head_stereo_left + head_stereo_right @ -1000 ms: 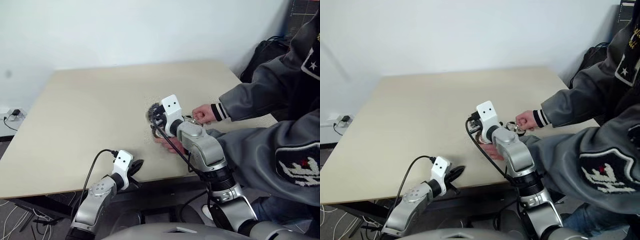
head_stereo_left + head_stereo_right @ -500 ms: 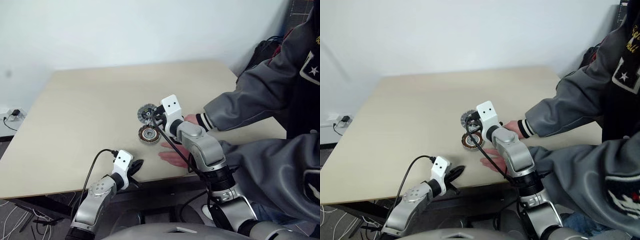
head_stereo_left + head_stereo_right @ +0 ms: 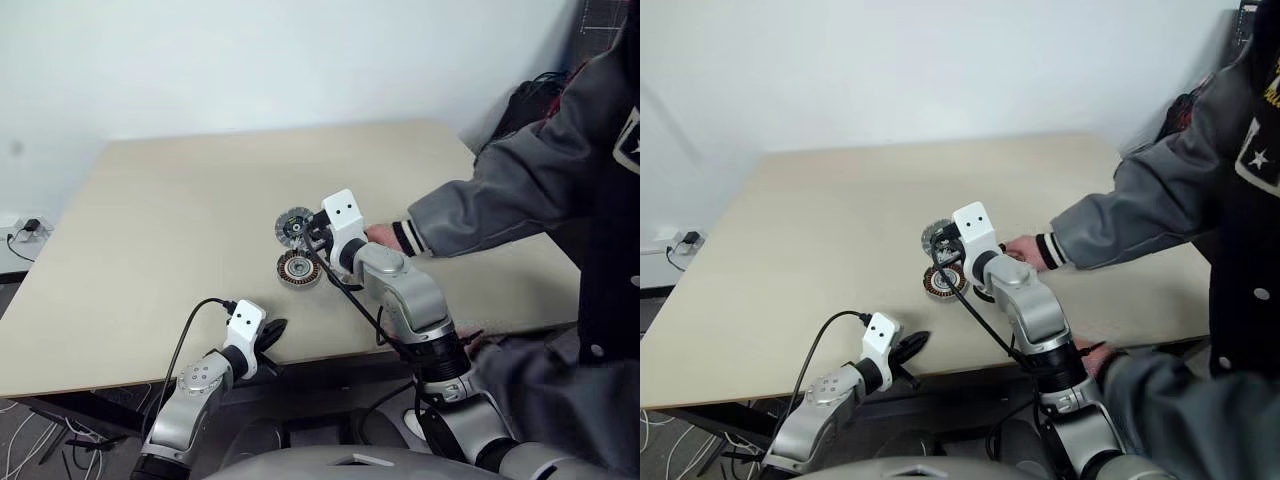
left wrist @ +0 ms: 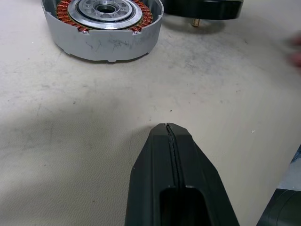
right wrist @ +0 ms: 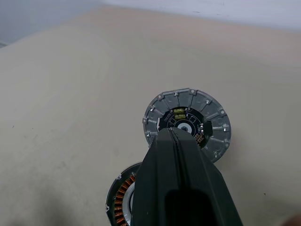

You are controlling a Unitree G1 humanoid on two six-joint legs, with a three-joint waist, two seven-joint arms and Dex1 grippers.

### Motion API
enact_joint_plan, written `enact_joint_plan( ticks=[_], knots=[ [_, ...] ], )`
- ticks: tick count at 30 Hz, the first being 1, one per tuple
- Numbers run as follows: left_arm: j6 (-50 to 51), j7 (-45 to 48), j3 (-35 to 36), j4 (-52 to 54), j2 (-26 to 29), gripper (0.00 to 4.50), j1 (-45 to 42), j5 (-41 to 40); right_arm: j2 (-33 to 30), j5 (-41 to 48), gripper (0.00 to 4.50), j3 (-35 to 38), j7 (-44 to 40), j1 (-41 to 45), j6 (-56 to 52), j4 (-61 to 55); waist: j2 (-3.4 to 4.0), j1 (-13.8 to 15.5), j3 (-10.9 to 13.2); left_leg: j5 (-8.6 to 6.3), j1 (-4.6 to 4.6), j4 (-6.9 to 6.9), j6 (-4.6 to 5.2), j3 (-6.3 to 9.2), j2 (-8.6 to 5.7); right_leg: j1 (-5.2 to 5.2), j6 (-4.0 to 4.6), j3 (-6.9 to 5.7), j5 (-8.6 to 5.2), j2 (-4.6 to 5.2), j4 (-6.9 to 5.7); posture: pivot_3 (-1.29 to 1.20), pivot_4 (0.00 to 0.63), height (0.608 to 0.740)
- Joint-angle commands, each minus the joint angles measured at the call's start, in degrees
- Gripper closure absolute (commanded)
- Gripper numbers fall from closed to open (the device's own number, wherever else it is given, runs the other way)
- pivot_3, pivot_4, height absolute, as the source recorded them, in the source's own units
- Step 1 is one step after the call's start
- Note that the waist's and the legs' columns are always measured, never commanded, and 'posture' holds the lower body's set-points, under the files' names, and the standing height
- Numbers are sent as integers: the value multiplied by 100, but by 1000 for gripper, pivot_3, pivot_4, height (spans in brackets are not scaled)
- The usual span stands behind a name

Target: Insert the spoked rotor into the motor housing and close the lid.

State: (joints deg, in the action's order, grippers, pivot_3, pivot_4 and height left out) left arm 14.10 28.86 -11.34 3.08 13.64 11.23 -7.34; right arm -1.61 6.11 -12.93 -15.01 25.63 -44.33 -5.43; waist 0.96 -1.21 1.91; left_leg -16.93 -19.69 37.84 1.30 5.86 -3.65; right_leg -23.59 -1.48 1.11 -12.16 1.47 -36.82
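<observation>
Uncovered beside a person's hand, motor housing (image 3: pixel 298 267) and lid (image 3: pixel 294 226) are seen mid-frame (windings (image 4: pixel 75 21) clearest at the left wrist); left gripper (image 4: pixel 168 136) and right gripper (image 5: pixel 176 141) are both pressed together, empty.

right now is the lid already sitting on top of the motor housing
No, the lid lies ribbed face up on the table beside the motor housing, whose copper windings are still uncovered.

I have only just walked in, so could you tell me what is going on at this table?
A person's hand reaches across the table, behind the right gripper, beside the motor parts. The motor housing with its copper windings and the ribbed lid lie side by side, apart, lid not on. The right gripper hovers shut above them, holding nothing. The left gripper waits shut, low near the table's front edge.
</observation>
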Motion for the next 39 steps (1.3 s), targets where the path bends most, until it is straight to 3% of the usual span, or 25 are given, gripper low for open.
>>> enact_joint_plan(
  ticks=[1, 14, 17, 29, 32, 39],
  knots=[
    [-111, 30, 11, 86, 21, 4500, -50, -7, 31, 60, 4487, 96, 10, 108, 35, -227, 0, 0, 0, 0, 0, 0, 0, 0, 0, 0, 0, 0, 0, 0, 0, 0, 0, 740],
    [-109, 60, -11, 83, 29, 4500, -54, -9, -274, 110, 4487, 641, 155, -137, 19, -398, -1, 16, 0, 0, -1, 0, 0, 0, -1, 1, 0, -1, 0, 1, 1, 0, 0, 740],
    [-103, 73, -24, 82, 26, 4500, -60, -10, -363, 167, 3950, 934, 212, -303, -78, -526, 0, 23, 0, 0, -2, -1, 0, 0, 0, -1, 0, 1, 0, 0, 1, 0, 0, 740],
    [-69, 160, -73, 81, 31, 4500, -100, -6, -637, 362, 38, 1715, 453, -1159, -585, -1057, -1, 46, 0, 0, -1, 1, 1, -4, 0, 3, -1, 1, 0, -1, 1, 0, 0, 740],
    [-78, 169, -73, 85, 38, 4500, -97, -8, -316, 780, 38, 2186, 570, -1358, -1362, -1195, -3, 49, 0, 0, -1, 1, 2, -5, 1, 4, -1, 2, -1, -1, 1, 0, 0, 740],
    [-97, 181, -60, 100, 60, 4500, -96, -11, 966, 2076, 38, 4104, 986, -1130, -3275, -1305, 4, 53, 4, 0, -1, 3, 2, -4, 4, 4, -3, 5, 0, -2, -1, 0, 0, 740]
  ],
)
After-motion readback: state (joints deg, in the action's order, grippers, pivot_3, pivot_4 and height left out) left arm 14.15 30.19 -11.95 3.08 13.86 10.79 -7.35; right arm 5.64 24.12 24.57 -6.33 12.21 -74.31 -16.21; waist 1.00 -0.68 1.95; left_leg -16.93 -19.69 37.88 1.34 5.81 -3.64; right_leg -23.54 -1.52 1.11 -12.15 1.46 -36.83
